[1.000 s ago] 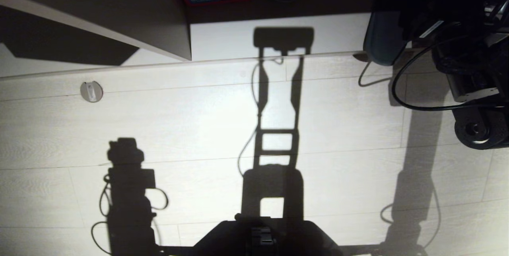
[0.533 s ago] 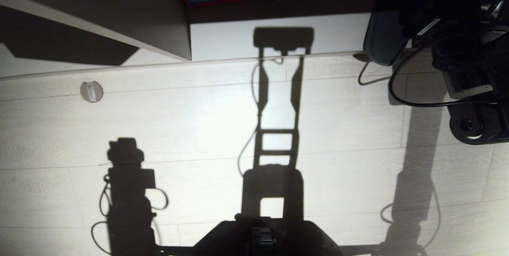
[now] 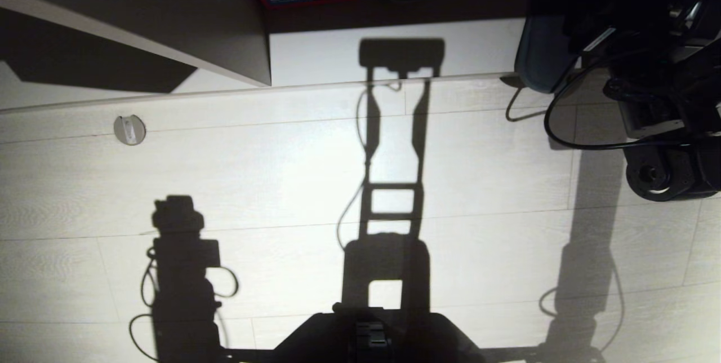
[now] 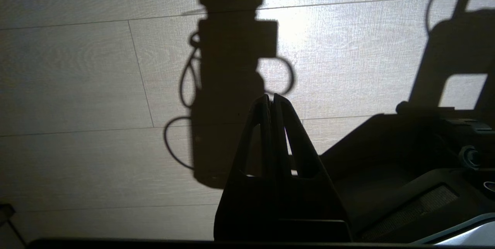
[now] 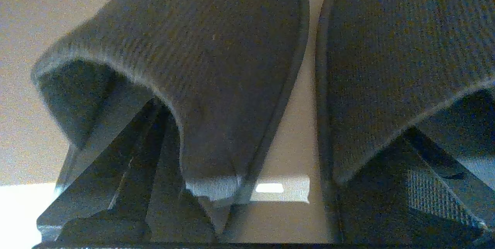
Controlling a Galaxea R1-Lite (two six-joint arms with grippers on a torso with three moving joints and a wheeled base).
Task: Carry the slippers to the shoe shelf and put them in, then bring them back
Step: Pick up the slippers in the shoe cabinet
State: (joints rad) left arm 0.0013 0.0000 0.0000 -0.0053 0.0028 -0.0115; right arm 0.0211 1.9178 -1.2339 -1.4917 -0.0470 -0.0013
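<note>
The right gripper (image 5: 267, 202) has its fingers spread wide, 1 inside each of the 2 slippers (image 5: 232, 67), while the left gripper (image 4: 272, 100) is closed above the floor (image 4: 77, 86).

Blk right arm (image 3: 667, 126), round joint housing, looped blk cable (image 3: 563, 126).

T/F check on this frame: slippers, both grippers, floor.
1. The right gripper has one finger inside each of the slippers. True.
2. The left gripper is wide open. False: its fingers are shut together.
3. The left gripper holds a slipper. False: it is empty, above bare floor.
4. The slippers lie side by side, a gap between them. True.
5. The right arm is at the left edge of the head view. False: it is at the right edge.
</note>
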